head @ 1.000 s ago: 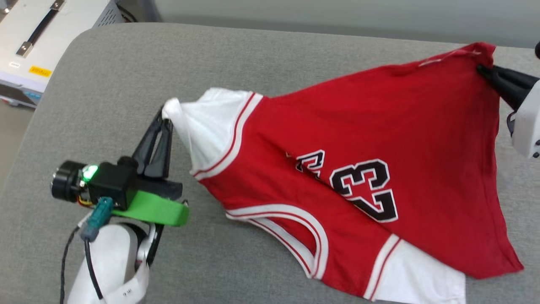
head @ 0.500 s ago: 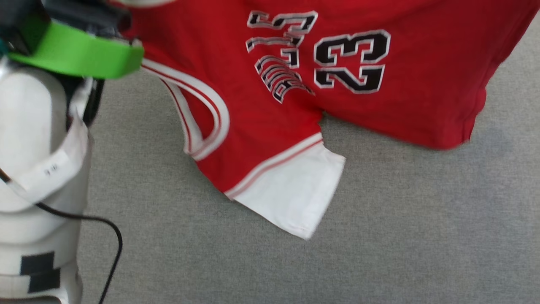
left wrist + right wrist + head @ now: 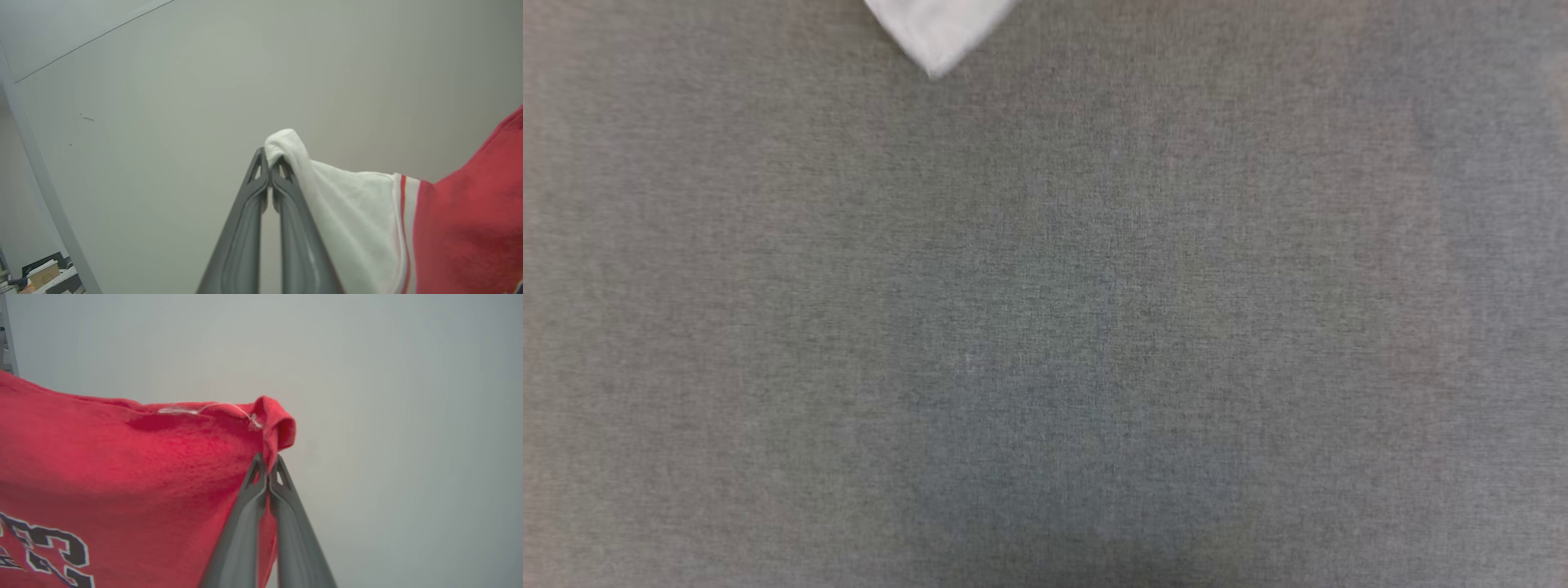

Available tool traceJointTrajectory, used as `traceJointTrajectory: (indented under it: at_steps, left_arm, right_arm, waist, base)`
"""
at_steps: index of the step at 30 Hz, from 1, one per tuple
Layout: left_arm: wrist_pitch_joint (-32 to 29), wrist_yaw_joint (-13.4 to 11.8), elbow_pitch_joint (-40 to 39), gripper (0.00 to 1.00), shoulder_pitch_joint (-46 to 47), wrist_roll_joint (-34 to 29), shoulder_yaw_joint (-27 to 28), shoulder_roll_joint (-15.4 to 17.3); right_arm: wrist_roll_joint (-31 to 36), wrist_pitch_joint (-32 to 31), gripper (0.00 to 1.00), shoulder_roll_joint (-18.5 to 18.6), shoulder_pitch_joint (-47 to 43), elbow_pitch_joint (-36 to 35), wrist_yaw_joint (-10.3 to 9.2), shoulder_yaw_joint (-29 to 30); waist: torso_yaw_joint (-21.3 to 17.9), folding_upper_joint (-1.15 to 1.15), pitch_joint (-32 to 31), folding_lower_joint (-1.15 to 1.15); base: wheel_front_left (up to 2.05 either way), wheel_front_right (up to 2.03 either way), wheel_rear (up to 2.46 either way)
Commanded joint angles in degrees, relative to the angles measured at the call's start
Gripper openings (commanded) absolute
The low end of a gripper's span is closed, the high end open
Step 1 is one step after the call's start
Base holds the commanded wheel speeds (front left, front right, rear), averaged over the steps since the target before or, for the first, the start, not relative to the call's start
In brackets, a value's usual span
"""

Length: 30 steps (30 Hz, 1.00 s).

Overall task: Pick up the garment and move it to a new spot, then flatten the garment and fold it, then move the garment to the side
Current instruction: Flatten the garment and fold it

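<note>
The left gripper has its fingers closed, with the tips pinching a bunched fold of the white sleeve of the garment. In the left wrist view the fold wraps over the right-hand fingertip and drapes down that finger's outer side. Beyond the sleeve come the striped trim and then the red body, which runs off the right edge of that view. The right gripper also has its fingers closed, with the tips clamped on a rolled red corner of the garment at its hem. In the right wrist view the red cloth spreads leftward from the grip, fairly taut along its upper edge. A thin clear thread lies along that edge close to the pinched corner. Part of the black, white-edged print shows at the lower left of that view. Both wrist views have a plain pale wall behind the cloth, so the garment hangs between the two grippers, raised at both gripped ends. The head view looks down on grey woven upholstery. A white tip of cloth enters at its top edge, probably the other sleeve, though too little shows to be sure. Whether it touches the upholstery cannot be told.
</note>
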State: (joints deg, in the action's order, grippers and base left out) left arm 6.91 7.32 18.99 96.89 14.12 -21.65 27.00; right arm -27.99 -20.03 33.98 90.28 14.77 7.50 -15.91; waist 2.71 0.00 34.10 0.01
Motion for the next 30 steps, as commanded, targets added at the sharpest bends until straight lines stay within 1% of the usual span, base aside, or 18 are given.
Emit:
traceJointTrajectory:
  at_steps: [1,4,8,11,14,18,22,26,30]
  left_arm:
    - [0.5,0.2,1.1,0.0,3.1,0.3,-0.9,0.6]
    - [1.2,0.2,4.1,0.0,8.8,0.8,-2.6,0.8]
    - [2.8,0.2,8.8,0.0,12.8,2.7,-2.3,0.0]
    - [4.0,0.2,11.8,0.0,13.2,3.0,-4.1,0.1]
    - [5.2,0.2,13.9,0.0,11.9,3.7,-5.6,0.3]
    - [6.7,0.2,15.7,0.0,8.2,5.5,-6.5,0.3]
    - [7.6,0.2,15.3,0.0,1.9,7.2,-7.4,1.2]
    - [8.0,0.0,13.6,0.0,-5.9,8.1,-7.5,2.1]
    - [8.1,-1.2,9.3,0.0,-15.5,9.0,-6.5,2.9]
  right_arm:
    - [0.6,0.9,0.0,-0.7,2.4,1.4,-0.01,-0.6]
    - [1.1,2.3,0.0,-1.9,8.0,5.5,-0.01,-1.9]
    - [1.6,4.6,0.0,-2.9,13.2,10.6,-0.01,-3.9]
    - [1.4,6.7,0.0,-3.8,14.7,13.8,-0.01,-5.9]
    - [0.6,8.1,0.0,-4.0,14.2,15.9,-0.01,-8.3]
    - [-1.2,10.1,0.0,-3.5,11.7,17.7,-0.01,-12.2]
    - [-3.4,12.4,0.0,-3.3,6.8,18.3,-0.01,-15.3]
    - [-5.9,14.6,0.0,-2.5,1.2,17.9,-0.01,-18.4]
    - [-8.6,17.0,0.0,-1.0,-5.4,17.1,-0.01,-21.5]
  waist:
    - [-0.9,0.0,3.2,-0.01]
    - [-1.1,0.0,4.0,-0.01]
    - [-0.8,0.0,4.7,-0.01]
    - [-0.9,0.0,5.3,-0.01]
    - [-1.0,0.0,5.8,-0.01]
    - [-0.8,0.0,6.2,-0.01]
    - [-0.9,0.0,5.5,-0.01]
    - [-0.6,0.0,3.8,-0.01]
    - [-0.3,0.0,1.0,-0.01]
  base:
    - [0.0,0.0,0.0]
    - [0.0,0.0,0.0]
    - [0.0,0.0,0.0]
    - [0.0,0.0,0.0]
    - [0.0,0.0,0.0]
    - [0.0,0.0,0.0]
    - [0.0,0.0,0.0]
    - [0.0,0.0,0.0]
    - [0.0,0.0,0.0]
